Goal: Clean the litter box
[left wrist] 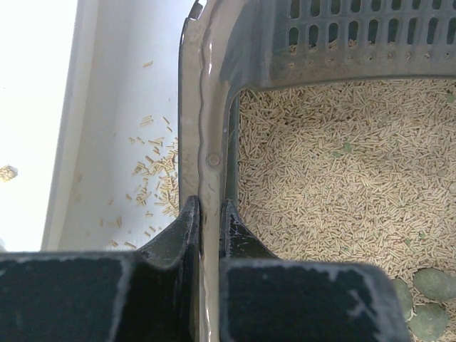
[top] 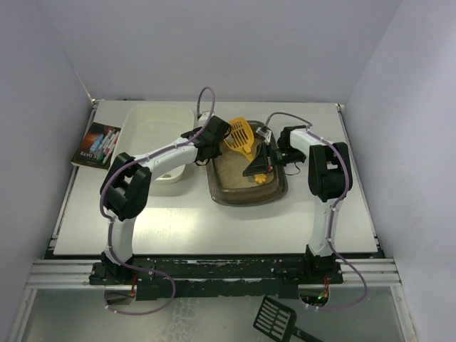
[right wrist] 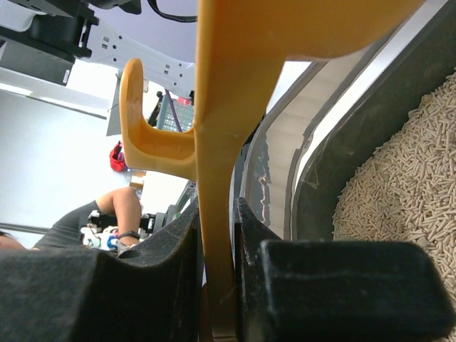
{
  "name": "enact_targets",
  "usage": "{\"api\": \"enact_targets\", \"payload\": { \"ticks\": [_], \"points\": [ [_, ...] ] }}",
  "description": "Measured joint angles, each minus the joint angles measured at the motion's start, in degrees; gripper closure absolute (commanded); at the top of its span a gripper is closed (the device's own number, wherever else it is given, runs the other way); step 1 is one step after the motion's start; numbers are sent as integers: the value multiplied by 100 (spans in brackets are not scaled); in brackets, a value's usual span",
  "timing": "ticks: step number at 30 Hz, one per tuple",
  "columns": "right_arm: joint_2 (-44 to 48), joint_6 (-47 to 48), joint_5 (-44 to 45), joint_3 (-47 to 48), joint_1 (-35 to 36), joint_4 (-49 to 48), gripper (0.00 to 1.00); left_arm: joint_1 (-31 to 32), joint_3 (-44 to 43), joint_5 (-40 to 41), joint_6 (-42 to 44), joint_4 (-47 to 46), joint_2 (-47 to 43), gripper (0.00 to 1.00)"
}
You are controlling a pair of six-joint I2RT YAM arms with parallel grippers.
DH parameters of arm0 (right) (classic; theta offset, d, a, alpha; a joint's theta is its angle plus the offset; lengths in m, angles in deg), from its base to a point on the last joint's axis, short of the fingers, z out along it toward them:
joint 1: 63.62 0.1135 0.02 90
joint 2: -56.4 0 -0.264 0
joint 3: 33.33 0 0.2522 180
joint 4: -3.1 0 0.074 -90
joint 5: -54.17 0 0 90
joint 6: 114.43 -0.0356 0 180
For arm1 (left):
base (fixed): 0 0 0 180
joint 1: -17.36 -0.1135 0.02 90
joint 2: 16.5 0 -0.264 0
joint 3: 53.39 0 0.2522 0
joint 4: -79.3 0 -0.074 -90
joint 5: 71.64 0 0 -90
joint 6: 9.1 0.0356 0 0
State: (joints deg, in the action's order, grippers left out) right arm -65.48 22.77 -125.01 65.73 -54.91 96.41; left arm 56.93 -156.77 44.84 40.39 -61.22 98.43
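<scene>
Top external view: the litter box (top: 214, 191), a dark brown translucent tray, lies at the middle of the white table (top: 178, 224), with a white tub (top: 160, 132) just to its left. The left gripper (top: 208, 148) sits at the box's upper-left corner. The right gripper (top: 261, 165) reaches in from the right over the litter, holding a yellow scoop (top: 241, 135) whose slotted blade is raised over the box's far end. A book (top: 96, 144) lies at the table's left edge, and a black scoop (top: 274, 317) lies at the bottom of the frame, off the table.

Left wrist view: the left gripper (left wrist: 210, 214) is clamped on the litter box's rim (left wrist: 206, 107), one finger outside the wall and one inside. Beige litter pellets (left wrist: 342, 178) fill the right of the frame, with grey-green lumps (left wrist: 427, 299) at lower right. Spilled pellets (left wrist: 157, 185) lie on the table left of the wall. A slotted surface (left wrist: 342, 35), grey in this light, spans the top.

Right wrist view: the right gripper (right wrist: 217, 228) is closed on the yellow scoop's handle (right wrist: 221, 107), which rises through the centre of the frame. The litter box's rim (right wrist: 335, 157) and pellets lie to the right.
</scene>
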Motion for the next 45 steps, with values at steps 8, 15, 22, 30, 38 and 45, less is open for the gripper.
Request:
{"api": "enact_targets", "payload": {
  "ticks": [8,15,22,30,38,45],
  "points": [
    [11,-2,0,129,0,-22,100,0,-4,9,-20,7,0,87],
    [52,15,2,129,0,-20,100,0,-164,13,-22,50,4,75],
    [321,96,2,-22,0,-37,100,17,-240,24,-24,92,7,55],
    [498,267,11,-378,-2,-35,100,105,-321,44,-13,70,4,25],
    [776,328,4,-437,-9,-37,100,258,-538,208,118,103,0,18],
    [914,398,4,-476,-13,-35,100,133,-564,525,586,177,-304,19]
  ]
}}
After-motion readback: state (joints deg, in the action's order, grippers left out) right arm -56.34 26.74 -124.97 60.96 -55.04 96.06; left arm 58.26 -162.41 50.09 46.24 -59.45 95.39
